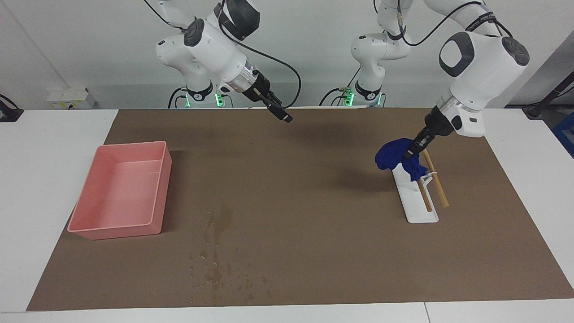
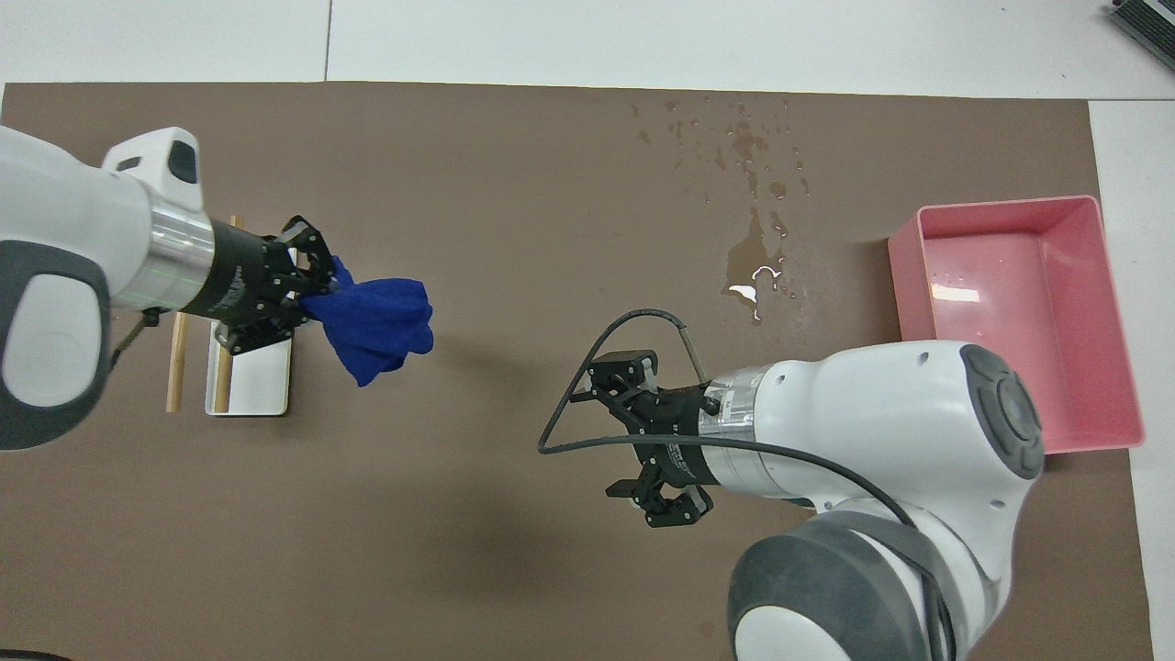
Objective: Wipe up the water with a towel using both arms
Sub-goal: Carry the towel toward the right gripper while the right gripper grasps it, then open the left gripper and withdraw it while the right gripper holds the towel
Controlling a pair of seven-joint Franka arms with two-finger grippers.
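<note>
Mat (image 1: 314,202): brown sheet over a white table, pale wall at the robots' end.
Tray (image 1: 121,193): pink, toward the right arm's end.
Right gripper (image 2: 633,436): jaws wide apart, holding nothing, raised over bare mat.
Left gripper (image 1: 415,148): clamped on the towel above the rack (image 1: 415,197).
Towel (image 1: 397,157): blue bundle hanging, long axis pointing toward mid-table in the overhead view.
Water (image 2: 748,174): glinting puddle overhead, dull blotch facing; beside the tray, farther from the robots.
</note>
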